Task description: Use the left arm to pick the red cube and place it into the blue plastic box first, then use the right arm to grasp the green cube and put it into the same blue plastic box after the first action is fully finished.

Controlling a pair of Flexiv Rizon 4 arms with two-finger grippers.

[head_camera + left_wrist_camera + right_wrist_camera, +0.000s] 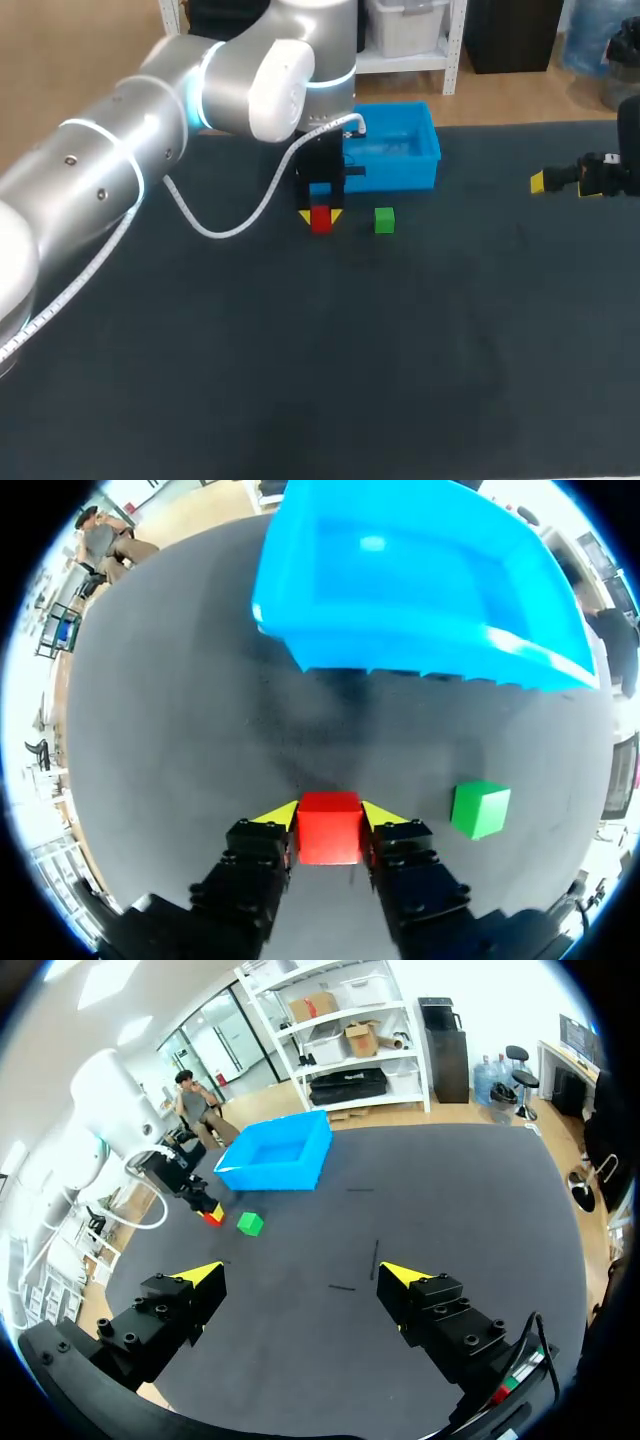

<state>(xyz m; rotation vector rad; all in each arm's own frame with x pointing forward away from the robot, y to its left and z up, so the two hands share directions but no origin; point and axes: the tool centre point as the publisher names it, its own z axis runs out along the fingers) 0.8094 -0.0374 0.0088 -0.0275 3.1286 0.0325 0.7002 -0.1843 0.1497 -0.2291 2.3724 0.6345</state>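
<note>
The task is judged to be in its first stage, with nothing yet delivered: the open blue plastic box (395, 175) is seen to hold no cube in the head and left wrist views. The small red cube (329, 828) is found between the yellow-tipped fingers of the left end effector (330, 815), which are pressed against its two opposite sides, so it is pinched. It appears to rest on the table or barely above it, just in front of the box's near wall. Whether it has left the surface cannot be told. The lift, the carry over the rim and the release into the box are therefore judged to be outstanding for the left arm. The small green cube (384, 220) is left untouched on the table, just beside the red one and near the box. The right end effector (300, 1275) is held well apart from both cubes, at the table's right side, with its fingers spread wide and nothing between them. The whole second half of the task is thus judged not yet begun. The table (300, 380) is covered by a dark, matte, even surface, over which a white cable (215, 228) from the left arm is looped.
</note>
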